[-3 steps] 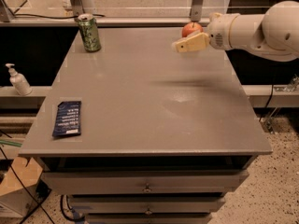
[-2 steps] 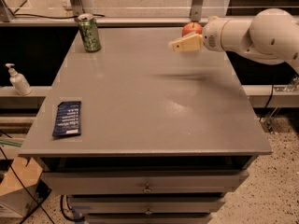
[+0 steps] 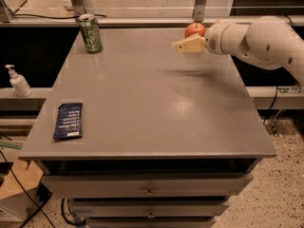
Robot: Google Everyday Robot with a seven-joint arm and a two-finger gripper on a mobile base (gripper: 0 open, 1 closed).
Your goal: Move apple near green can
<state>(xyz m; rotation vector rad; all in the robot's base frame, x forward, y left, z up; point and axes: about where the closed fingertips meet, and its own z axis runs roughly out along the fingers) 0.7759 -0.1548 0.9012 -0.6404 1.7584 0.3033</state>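
The tool (image 3: 186,45) hangs just in front of the apple (image 3: 194,30) at the far edge of the desk (image 3: 142,108); its state cannot be told. The green can (image 3: 90,33) stands well apart. Risk: glancing contact rolls the apple off the edge.

The gripper (image 3: 179,46) has slid a little to the left. It now hangs over the far right part of the table (image 3: 142,108), just in front of the apple (image 3: 194,29), with its tip slightly further left of the fruit than a second ago. Most of that shift came early, and there has been hardly any since. The white arm (image 3: 268,39) behind it has followed, so more of its thick rounded link shows in from the right edge, sitting somewhat lower. The faint shadow (image 3: 185,73) on the tabletop has crept towards the far edge.
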